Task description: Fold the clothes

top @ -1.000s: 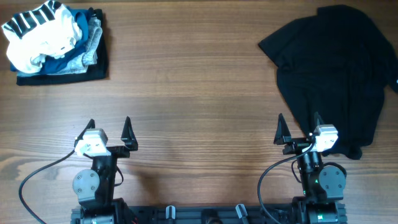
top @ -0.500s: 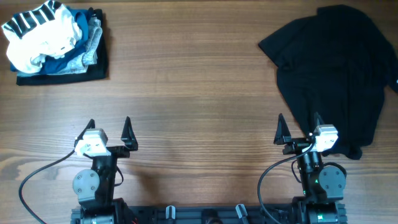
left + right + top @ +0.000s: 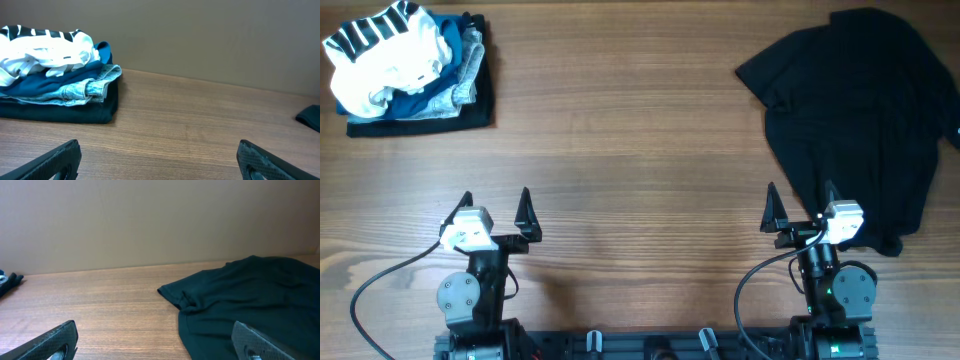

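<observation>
A black garment (image 3: pixel 860 110) lies crumpled and unfolded at the right of the wooden table; it also shows in the right wrist view (image 3: pixel 250 305). A stack of folded clothes (image 3: pixel 405 70), with white striped, blue, denim and dark pieces, sits at the far left corner and shows in the left wrist view (image 3: pixel 55 85). My left gripper (image 3: pixel 496 205) (image 3: pixel 160 162) is open and empty near the front edge. My right gripper (image 3: pixel 800 207) (image 3: pixel 155 342) is open and empty, its right finger over the garment's near edge.
The wooden table (image 3: pixel 630 150) runs between the stack and the black garment. A plain wall (image 3: pixel 200 35) stands behind the table's far edge. Cables (image 3: pixel 380 290) trail from both grippers at the front.
</observation>
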Motion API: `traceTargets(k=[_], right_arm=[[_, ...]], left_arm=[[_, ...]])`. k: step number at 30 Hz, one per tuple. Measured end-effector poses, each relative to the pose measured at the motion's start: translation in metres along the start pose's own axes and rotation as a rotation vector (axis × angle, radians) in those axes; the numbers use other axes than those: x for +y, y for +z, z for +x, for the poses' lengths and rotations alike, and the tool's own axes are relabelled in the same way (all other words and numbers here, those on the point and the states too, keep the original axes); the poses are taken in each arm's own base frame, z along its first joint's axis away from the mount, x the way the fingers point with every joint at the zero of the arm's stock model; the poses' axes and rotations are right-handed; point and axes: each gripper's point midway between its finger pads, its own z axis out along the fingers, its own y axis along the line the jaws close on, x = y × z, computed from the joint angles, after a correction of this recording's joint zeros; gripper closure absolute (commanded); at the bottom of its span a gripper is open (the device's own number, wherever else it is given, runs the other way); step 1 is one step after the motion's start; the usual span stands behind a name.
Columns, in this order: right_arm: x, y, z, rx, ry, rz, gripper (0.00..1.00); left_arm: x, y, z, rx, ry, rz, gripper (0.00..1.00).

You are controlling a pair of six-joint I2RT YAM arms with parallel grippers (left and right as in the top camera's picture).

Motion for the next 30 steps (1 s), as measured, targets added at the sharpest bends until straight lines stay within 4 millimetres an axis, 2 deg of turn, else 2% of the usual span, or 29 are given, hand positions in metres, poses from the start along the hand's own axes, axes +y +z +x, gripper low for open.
traceTargets(k=[30], right_arm=[[0.000,0.000,0.000,0.000,0.000,0.000,0.00]], left_arm=[[0.014,-0.001,0.000,-0.006,0.000,-0.082,0.00]])
